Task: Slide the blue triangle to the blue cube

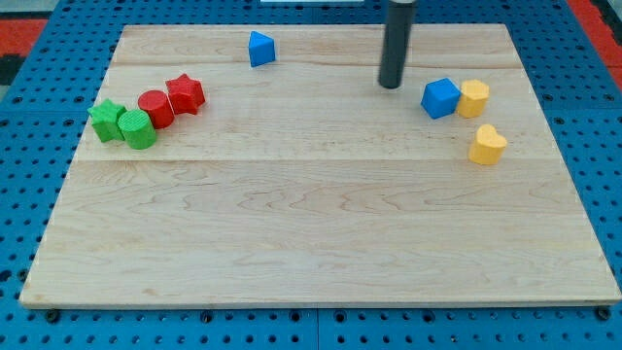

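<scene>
The blue triangle (260, 49) lies near the view's top, left of centre, on the wooden board (321, 233). The blue cube (440, 98) sits at the view's right, touching a yellow block (473, 98). My tip (391, 86) is the lower end of a dark rod coming down from the view's top. It stands just left of the blue cube, with a small gap, and well to the right of the blue triangle.
A yellow heart-shaped block (488, 145) lies below the blue cube. At the view's left sit a red star (185, 93), a red cylinder (155, 108), a green cylinder (137, 129) and a green star (106, 120), bunched together.
</scene>
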Robot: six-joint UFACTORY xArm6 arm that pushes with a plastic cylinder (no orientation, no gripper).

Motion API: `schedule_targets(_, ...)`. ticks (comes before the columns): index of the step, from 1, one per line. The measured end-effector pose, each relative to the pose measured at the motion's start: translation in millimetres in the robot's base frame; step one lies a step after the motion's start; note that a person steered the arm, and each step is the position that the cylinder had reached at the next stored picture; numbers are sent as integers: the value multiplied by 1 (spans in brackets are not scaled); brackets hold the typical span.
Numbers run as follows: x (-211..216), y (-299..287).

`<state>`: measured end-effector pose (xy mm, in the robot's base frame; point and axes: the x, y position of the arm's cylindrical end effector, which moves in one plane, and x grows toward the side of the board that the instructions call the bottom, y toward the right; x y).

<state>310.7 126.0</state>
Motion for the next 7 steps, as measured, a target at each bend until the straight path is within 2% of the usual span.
schedule_targets(1, 27, 29)
schedule_targets(2, 58, 26)
schedule_targets(3, 3, -81)
schedule_targets(4, -12, -201)
schedule_targets(5, -35, -241)
schedule_targets(6, -68, -232)
schedule_targets(7, -88, -290)
